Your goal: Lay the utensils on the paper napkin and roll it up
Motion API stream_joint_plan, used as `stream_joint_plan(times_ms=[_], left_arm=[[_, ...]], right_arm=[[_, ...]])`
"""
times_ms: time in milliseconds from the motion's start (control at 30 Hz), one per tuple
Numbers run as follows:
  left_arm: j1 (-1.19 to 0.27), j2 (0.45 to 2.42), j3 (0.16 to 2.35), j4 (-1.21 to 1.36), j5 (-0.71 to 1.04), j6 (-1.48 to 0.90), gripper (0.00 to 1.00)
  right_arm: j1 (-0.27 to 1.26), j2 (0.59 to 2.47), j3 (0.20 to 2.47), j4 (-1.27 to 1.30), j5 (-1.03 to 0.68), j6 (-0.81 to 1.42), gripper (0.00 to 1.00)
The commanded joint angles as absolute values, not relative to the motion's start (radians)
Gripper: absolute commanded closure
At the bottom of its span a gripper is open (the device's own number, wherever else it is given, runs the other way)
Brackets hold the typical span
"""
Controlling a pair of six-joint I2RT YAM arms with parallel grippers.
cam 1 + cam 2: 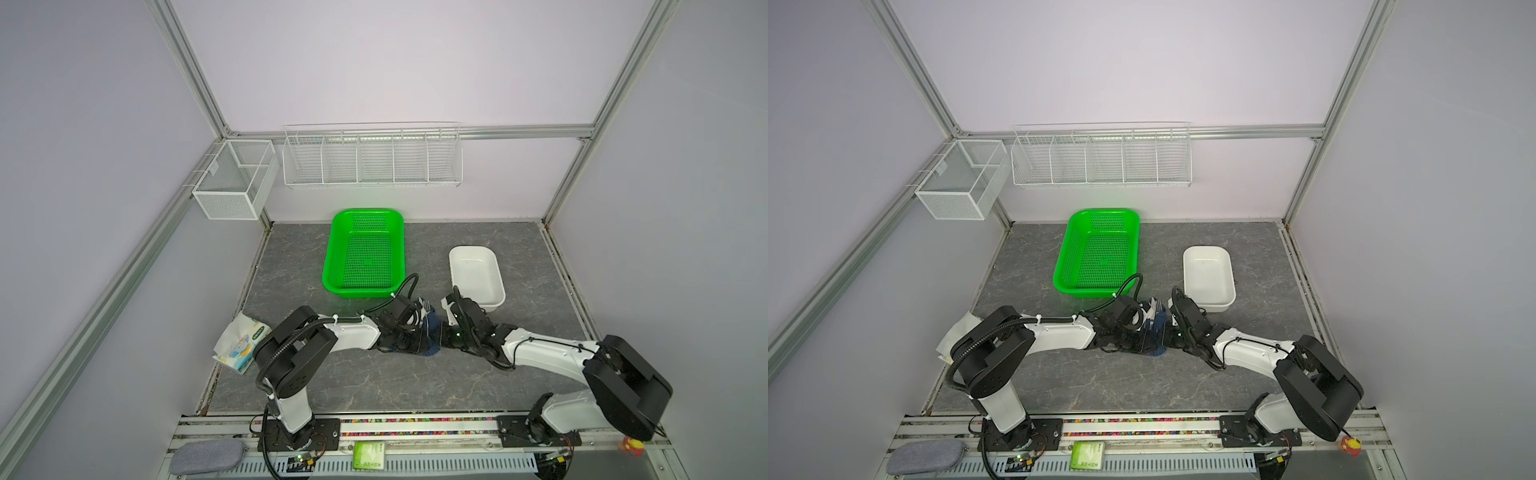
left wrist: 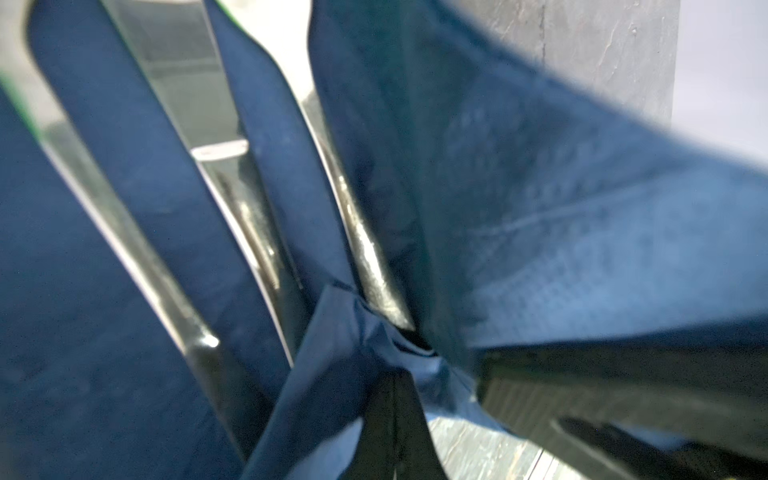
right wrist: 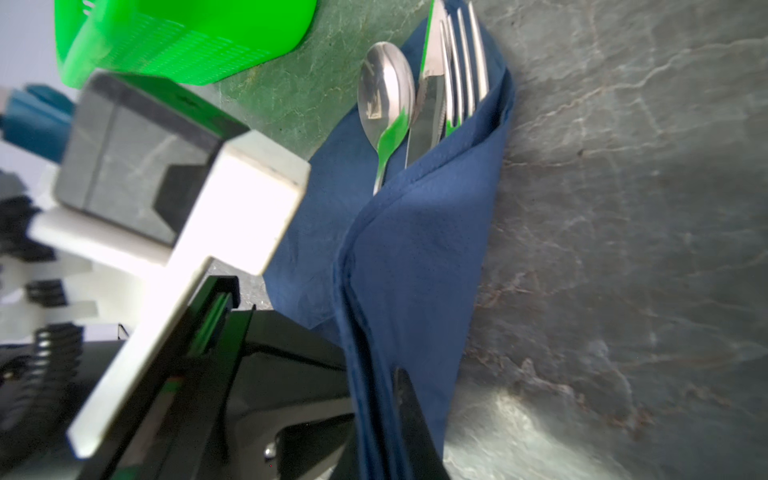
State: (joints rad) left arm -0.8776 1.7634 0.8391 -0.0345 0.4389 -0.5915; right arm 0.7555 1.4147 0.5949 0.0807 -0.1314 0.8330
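Both arms meet at the middle of the desk point(image 1: 374, 386), just in front of the green basket point(image 1: 331, 266) and beside the white tub point(image 1: 500, 286). The napkin point(image 3: 411, 257) lies on the desk between the two wrists. It is folded over the utensils point(image 2: 370, 257) into a loose, long wrap, not a tight roll.

Through the right wrist camera I see the spoon point(image 3: 386, 83), the knife point(image 3: 430, 108) and the fork point(image 3: 465, 58) lying side by side. Their heads stick out of the open end of the fold, the end that points toward the basket. Their handles are tucked under the blue flap.

My right fingers point(image 3: 409, 419) are pressed together on the folded edge of the napkin, at the end away from the heads. My left fingers point(image 2: 395, 424) are together too, with blue paper bunched between them. In the left wrist view the shiny handles fan out from that pinch, blurred and full of blue reflection.

In both top views the arms cover most of the wrap, and only a dark blue strip of napkin shows between them. The tissue pack point(image 1: 239, 343) sits at the left edge of the desk, well apart from all this.
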Motion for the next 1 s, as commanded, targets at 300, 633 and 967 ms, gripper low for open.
stream_joint_plan(times_ms=[300,633,967], left_arm=[[-0.870,1.734,0.799,-0.003,0.383,-0.621,1.00],[-0.868,1.647,0.751,0.030,0.343,-0.645,1.00],[-0.804,1.570,0.709,-0.015,0.334,-0.640,1.00]], right_arm=[[0.833,1.498,0.699,0.017,-0.009,0.903,0.94],[0.844,1.520,0.712,0.009,0.015,0.914,0.94],[0.844,1.527,0.733,-0.001,0.010,0.902,0.94]])
